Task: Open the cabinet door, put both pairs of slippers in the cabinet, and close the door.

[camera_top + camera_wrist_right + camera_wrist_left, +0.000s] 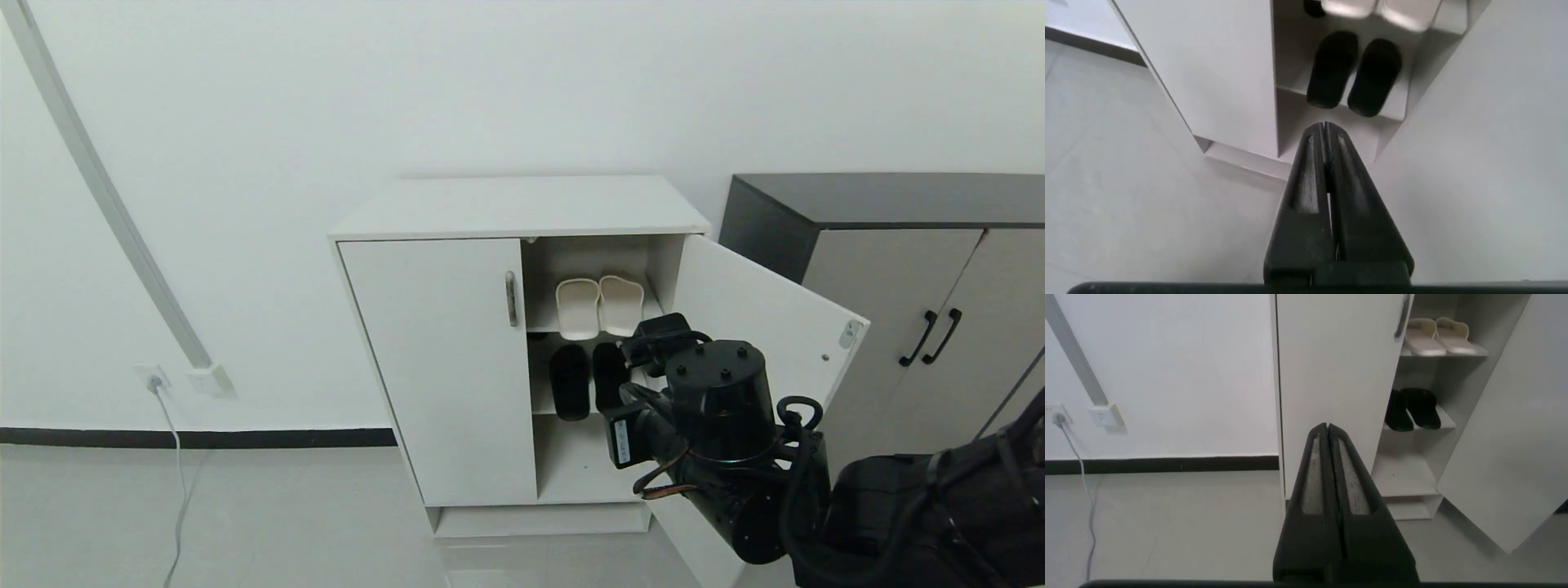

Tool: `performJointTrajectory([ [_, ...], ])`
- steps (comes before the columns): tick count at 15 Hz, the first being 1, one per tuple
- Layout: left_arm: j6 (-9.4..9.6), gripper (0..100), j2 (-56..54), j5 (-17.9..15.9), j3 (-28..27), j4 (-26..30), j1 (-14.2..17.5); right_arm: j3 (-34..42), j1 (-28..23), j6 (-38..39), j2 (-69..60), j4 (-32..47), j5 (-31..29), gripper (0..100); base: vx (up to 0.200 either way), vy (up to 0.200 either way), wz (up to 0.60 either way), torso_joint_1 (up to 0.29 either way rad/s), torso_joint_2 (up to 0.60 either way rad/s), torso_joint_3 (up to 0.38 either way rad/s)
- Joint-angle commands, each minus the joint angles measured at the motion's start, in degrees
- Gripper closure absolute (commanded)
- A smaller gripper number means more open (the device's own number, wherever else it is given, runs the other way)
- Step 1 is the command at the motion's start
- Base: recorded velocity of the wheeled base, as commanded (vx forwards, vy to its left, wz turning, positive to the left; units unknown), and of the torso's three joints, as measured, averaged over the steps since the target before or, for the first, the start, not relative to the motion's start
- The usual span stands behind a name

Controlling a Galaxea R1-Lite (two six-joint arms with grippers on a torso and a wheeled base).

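White wall (245,122), pale floor (269,523), grey cupboard (890,278)

upper shelf (540,328) w/ cream slippers (594,306), mid shelf (540,411) w/ black slippers (584,380)

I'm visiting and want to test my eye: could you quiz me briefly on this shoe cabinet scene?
1. True or false: both doors of the cabinet stand open.
2. Which shelf holds the black slippers: A upper, B middle, C bottom?
3. Fill in: the right hand is empty and ___.
Key: 1 false, only the right door is open; 2 B, below the cream slippers; 3 shut.
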Motion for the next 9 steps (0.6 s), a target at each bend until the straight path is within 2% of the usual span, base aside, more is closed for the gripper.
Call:
performJointTrajectory([
  [1,-0.01,100,0.0,0.0,-0.1,0.0,0.0,0.0,0.0,0.0,0.0,0.0,0.0,100,0.000,0.000,0.00,0.178,-0.50,-0.320],
  [9,-0.01,100,0.0,0.0,-0.1,0.0,0.0,0.2,0.0,0.0,0.0,0.0,0.0,100,0.000,0.000,0.00,0.209,-0.52,-0.319],
])
